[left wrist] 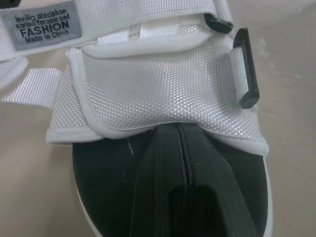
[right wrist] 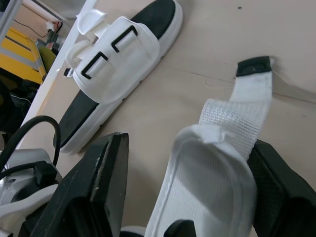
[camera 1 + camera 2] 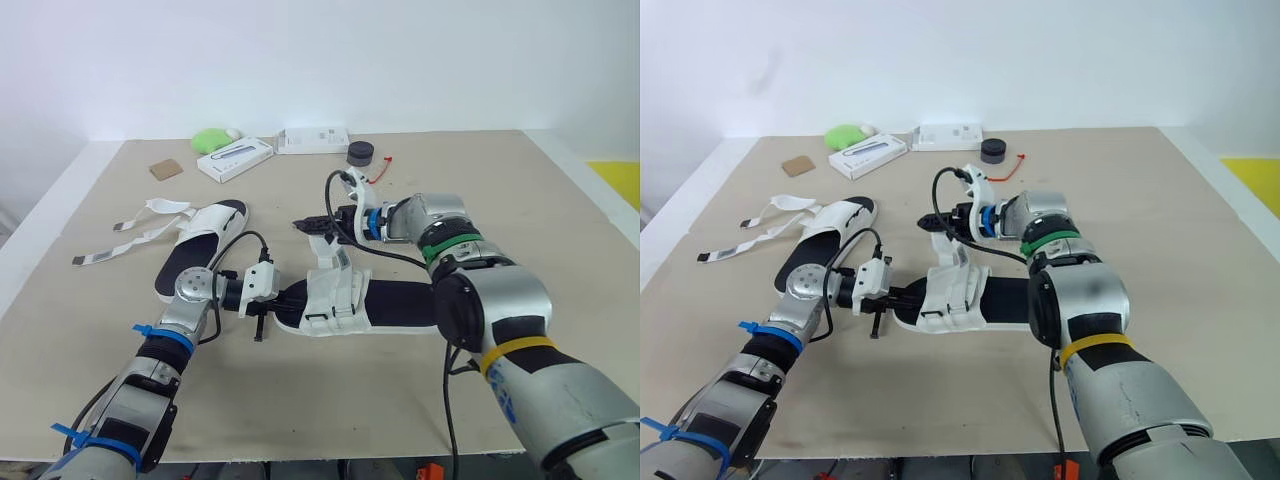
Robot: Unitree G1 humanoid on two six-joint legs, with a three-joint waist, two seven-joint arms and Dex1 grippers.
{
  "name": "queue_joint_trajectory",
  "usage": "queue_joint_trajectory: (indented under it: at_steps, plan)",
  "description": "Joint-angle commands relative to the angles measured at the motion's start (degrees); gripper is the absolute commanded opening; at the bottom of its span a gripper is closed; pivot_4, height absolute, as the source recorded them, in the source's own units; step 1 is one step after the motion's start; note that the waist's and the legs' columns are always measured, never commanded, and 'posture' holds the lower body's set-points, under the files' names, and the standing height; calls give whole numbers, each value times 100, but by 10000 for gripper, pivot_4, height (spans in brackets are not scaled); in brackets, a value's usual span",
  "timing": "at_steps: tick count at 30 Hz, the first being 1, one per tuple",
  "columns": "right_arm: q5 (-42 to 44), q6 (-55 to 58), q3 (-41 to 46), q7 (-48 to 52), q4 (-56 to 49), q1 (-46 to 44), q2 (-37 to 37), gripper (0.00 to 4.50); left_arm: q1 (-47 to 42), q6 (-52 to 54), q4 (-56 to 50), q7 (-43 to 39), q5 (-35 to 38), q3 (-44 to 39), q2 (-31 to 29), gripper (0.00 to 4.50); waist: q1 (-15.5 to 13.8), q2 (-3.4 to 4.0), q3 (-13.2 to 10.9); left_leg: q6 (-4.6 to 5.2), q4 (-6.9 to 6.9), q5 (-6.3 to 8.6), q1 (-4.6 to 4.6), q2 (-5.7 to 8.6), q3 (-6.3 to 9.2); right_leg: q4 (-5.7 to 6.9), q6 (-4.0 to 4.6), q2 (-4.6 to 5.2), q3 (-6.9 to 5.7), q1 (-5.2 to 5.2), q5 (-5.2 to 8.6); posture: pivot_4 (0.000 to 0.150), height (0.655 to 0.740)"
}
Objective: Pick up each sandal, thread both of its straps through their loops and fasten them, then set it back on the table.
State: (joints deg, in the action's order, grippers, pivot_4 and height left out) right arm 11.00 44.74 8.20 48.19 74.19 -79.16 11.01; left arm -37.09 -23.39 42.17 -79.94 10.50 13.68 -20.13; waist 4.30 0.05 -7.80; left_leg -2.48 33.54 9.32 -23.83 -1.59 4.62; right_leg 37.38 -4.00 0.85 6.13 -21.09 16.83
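The nearer sandal (image 3: 395, 303), black footbed with white straps, lies in the middle of the table (image 3: 560, 200). My left gripper (image 3: 283, 299) is shut at its toe end; in the left wrist view the fingertips (image 1: 170, 148) lie together on the footbed under the front strap (image 1: 153, 89). One loose strap (image 3: 328, 262) stands up from this sandal into my right gripper (image 3: 305, 225). That gripper (image 2: 187, 140) is open, and the strap's black tip (image 2: 254, 66) pokes out beyond it. The second sandal (image 3: 205, 240) lies to the left with its straps (image 3: 125, 245) spread loose.
Along the far edge sit a white box (image 3: 235, 158), a green object (image 3: 210, 138), a white power strip (image 3: 313, 140), a dark cylinder (image 3: 361, 153) with a red tie beside it, and a brown card (image 3: 166, 169).
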Motion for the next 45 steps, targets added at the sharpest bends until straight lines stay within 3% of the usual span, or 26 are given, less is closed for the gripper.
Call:
queue_joint_trajectory:
  at_steps: [1, 18, 21, 26, 27, 32, 36, 41, 45]
  plan:
    - [53, -142, 145, -50, -42, -234, -74, 33854, 551, 376, 611, 11, -711, 515, -60, 0, 0, 0, 0, 0, 0, 0, 3, 0, 0, 0, 0, 0, 0, 2, 0, 1500, 7400]
    - [68, -553, 305, -287, -15, -272, -64, 33854, 606, 354, 573, 86, -706, 514, -52, 0, 0, 0, 0, 0, 0, 0, 18, 0, 0, 0, 1, 1, 1, 15, 1, 1500, 7400]
    - [87, -626, 316, -135, -41, -280, -39, 26291, 615, 349, 570, 94, -710, 519, -46, 0, 0, 0, 0, 0, 0, 0, 18, 0, -1, 0, 1, 1, 1, 16, 1, 1500, 7400]
    - [100, -585, 324, 105, -68, -344, -8, 2655, 617, 342, 575, 105, -715, 524, -32, 0, 0, 0, 0, 0, 0, 0, 21, 0, -1, 0, 1, 0, 1, 19, 1, 1500, 7400]
    - [102, -603, 318, 186, -87, -351, 7, 529, 613, 339, 580, 110, -717, 524, -27, 0, 0, -1, 0, 0, 0, 0, 21, 0, -1, 0, 1, 1, 1, 19, 1, 1500, 7400]
    - [0, -960, 145, 590, -318, -277, 73, 529, 594, 335, 596, 129, -720, 526, -8, 0, 0, 0, 0, 0, 0, 0, 23, 0, -1, 0, 1, 1, 1, 21, 1, 1500, 7400]
    - [-213, -1686, -460, 1521, -1396, 205, 177, 529, 597, 342, 590, 131, -714, 526, -10, 0, -2, 0, -1, 0, 2, 0, 23, 1, -1, 0, -2, 1, 1, 21, -1, 1500, 7400]
    - [-530, -2938, -1440, 1744, -5373, 2104, 530, 529, 598, 338, 609, 89, -716, 530, -36, 0, -35, 6, 0, -6, 8, -1, 11, 3, 8, 0, -15, 1, -5, 20, 2, 1500, 7400]
    - [-1080, -4511, -1998, 1581, -7104, 3155, 976, 529, 555, 320, 655, 51, -738, 532, -36, 0, -42, -1, -3, -32, 8, -5, 6, 4, 6, 2, -22, 2, -4, 16, 9, 1500, 7400]
